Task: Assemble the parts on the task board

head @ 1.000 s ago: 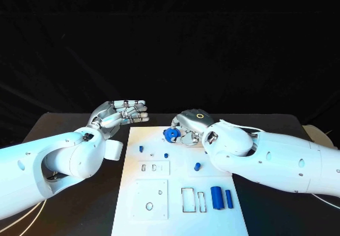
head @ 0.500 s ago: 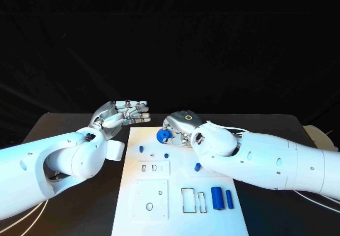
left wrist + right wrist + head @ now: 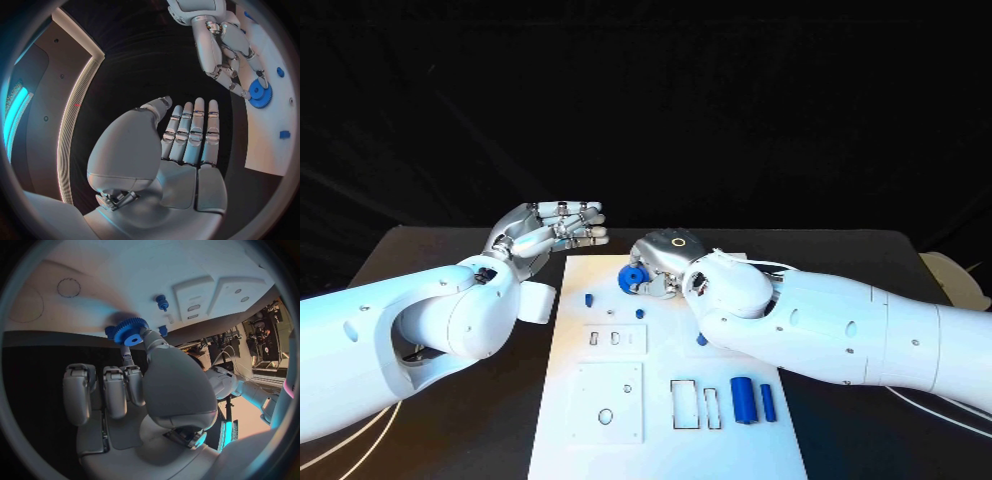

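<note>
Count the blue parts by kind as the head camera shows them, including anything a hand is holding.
Gear, held by the right hand: 1
Small pegs: 2
Small piece, partly hidden by the right arm: 1
Cylinders, lying side by side: 2
Total: 6

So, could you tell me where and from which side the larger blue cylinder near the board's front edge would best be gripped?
Probably across its middle, from straight above. The larger blue cylinder lies flat on the task board with its long sides exposed; fingers could close across its width. A slimmer blue cylinder lies close alongside, so that gap looks tight.
</note>
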Action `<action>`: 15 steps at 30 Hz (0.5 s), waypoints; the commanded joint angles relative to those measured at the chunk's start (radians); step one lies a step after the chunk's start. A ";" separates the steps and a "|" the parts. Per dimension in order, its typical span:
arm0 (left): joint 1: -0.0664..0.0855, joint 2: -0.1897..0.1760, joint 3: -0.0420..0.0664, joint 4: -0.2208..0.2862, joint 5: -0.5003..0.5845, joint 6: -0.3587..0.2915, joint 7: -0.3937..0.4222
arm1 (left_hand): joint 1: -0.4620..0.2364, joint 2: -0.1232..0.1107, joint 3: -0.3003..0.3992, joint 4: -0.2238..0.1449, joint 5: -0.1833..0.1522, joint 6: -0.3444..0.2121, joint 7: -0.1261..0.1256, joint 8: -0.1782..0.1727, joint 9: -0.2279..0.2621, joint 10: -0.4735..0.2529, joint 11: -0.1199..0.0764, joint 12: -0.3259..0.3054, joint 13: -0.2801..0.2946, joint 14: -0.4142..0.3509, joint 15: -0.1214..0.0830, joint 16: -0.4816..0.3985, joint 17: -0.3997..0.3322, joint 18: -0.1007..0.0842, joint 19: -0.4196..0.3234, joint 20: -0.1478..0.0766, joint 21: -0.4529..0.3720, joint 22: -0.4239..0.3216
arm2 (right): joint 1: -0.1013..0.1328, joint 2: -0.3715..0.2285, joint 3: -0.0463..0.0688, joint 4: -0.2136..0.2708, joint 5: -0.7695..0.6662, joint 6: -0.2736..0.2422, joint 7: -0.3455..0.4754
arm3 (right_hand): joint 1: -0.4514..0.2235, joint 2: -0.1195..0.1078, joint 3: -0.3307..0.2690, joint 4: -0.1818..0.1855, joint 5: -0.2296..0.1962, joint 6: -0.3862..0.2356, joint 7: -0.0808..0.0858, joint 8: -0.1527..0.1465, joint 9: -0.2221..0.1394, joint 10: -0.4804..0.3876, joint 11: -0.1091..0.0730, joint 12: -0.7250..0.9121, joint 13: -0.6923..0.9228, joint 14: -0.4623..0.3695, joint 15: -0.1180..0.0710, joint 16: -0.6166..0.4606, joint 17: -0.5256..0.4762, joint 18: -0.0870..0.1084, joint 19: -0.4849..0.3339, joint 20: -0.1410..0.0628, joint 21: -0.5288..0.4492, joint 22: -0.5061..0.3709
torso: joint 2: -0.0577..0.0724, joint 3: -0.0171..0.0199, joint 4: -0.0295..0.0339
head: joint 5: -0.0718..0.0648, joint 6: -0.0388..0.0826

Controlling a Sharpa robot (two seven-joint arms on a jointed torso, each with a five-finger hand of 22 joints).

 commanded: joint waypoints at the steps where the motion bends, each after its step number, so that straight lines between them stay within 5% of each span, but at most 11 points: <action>1: 0.001 0.003 0.000 0.000 0.000 0.018 0.005 | 0.004 0.002 0.007 0.000 -0.003 -0.001 0.006 -0.007 -0.001 -0.001 0.006 -0.005 0.000 -0.003 0.002 -0.005 0.002 0.011 -0.005 -0.002 -0.007 -0.002 | -0.004 0.004 0.000 -0.004 0.000 0.015 0.006 | -0.002 -0.006 0.004 0.000 -0.003 0.024 -0.014 0.002 0.001 0.032 -0.010 0.001 0.167 0.098 -0.005 0.006 0.236 -0.005 0.023 -0.007 0.003 0.141 | -0.001 0.0004 -0.0013 | 0.004 -0.003; 15: 0.001 0.006 0.000 -0.005 0.000 0.019 0.003 | 0.004 0.002 0.007 0.000 -0.003 -0.001 0.006 -0.007 -0.001 -0.001 0.006 -0.005 0.000 -0.003 0.002 -0.005 0.002 0.011 -0.005 -0.002 -0.007 -0.002 | -0.012 0.015 -0.001 -0.032 0.016 0.008 0.017 | -0.022 -0.020 0.011 0.009 -0.014 0.002 -0.004 -0.022 -0.008 0.017 -0.001 -0.015 0.151 0.096 0.001 0.003 0.228 -0.003 0.014 -0.004 -0.006 0.131 | -0.002 -0.0008 0.0001 | 0.004 -0.007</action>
